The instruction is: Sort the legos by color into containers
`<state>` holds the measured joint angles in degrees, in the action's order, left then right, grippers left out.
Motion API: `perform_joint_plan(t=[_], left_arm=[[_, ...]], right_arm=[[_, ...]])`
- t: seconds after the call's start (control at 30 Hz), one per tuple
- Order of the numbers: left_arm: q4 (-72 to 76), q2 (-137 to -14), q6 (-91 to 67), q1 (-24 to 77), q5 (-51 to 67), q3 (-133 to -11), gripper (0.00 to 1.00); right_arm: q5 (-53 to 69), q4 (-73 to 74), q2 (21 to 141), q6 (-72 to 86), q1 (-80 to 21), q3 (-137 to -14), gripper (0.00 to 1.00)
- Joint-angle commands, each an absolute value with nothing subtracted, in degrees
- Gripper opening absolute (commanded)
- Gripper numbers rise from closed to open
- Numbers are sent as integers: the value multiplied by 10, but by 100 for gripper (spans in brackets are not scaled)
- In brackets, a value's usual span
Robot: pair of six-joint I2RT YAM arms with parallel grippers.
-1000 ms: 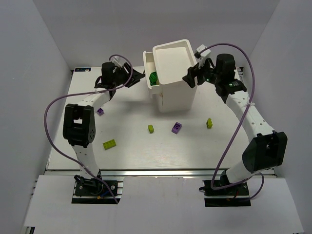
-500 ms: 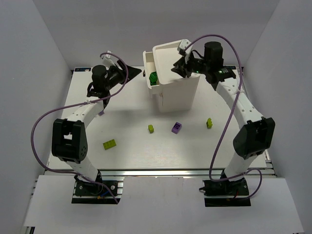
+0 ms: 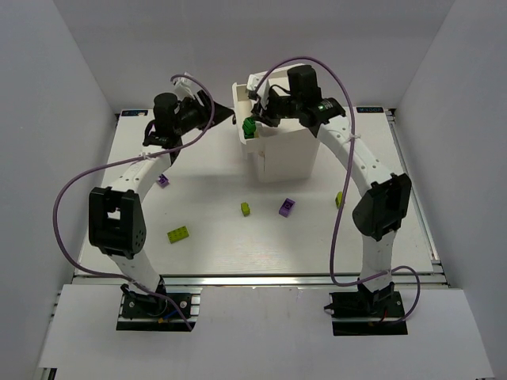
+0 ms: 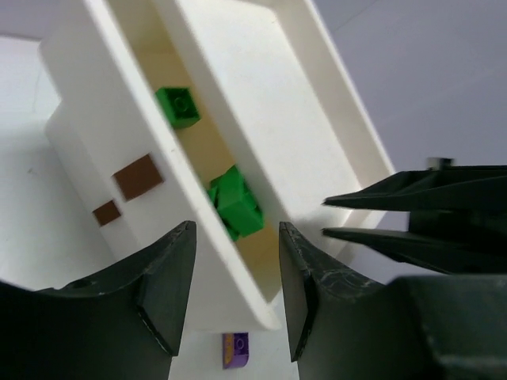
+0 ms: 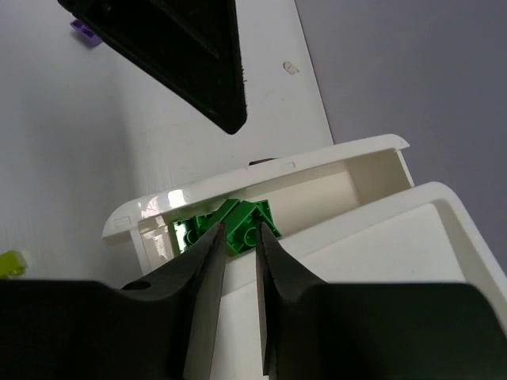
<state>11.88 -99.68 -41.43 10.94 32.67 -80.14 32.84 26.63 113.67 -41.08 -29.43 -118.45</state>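
The white cabinet (image 3: 289,154) stands at the back centre, its top drawer (image 3: 238,99) pulled out to the left. Dark green legos (image 3: 250,127) lie inside the drawer (image 4: 103,119); two green legos (image 4: 235,207) show in the left wrist view. My left gripper (image 3: 226,119) hovers open at the drawer's front; the front wall's end shows between its fingers (image 4: 170,285), apart from both. My right gripper (image 3: 255,111) reaches over the cabinet top, its jaws a narrow gap apart and empty. The green legos (image 5: 253,226) lie just beyond its tips (image 5: 238,229).
Loose on the table are lime legos (image 3: 178,233) (image 3: 245,209) (image 3: 339,199) and purple legos (image 3: 287,207) (image 3: 163,180). Reddish-brown knobs (image 4: 137,176) mark the drawer fronts. The right arm arches over the table's right half.
My right arm has swung left from the cabinet's right side to above its top, and its jaws have narrowed. The left gripper has stayed by the drawer.
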Motion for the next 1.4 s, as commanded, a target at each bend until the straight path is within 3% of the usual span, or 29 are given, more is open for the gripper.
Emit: perform_joint_plan(t=[0.0, 0.23, 0.67, 1.0, 1.37], left_arm=[[76, -947, -388, 100, 286, -767, 56], [91, -890, -397, 100, 273, -666, 57], [65, -811, -385, 100, 233, -606, 63], [53, -755, -381, 95, 214, -557, 64], [41, -706, -377, 95, 205, -520, 65]], right_arm=[[280, 297, 1146, -474, -315, -1224, 27], [223, 340, 1165, -544, -349, -1241, 25], [109, 367, 1175, -626, -394, -1243, 23], [31, 404, 1176, -697, -417, -1258, 13], [40, 453, 1194, -715, -426, -1260, 12]])
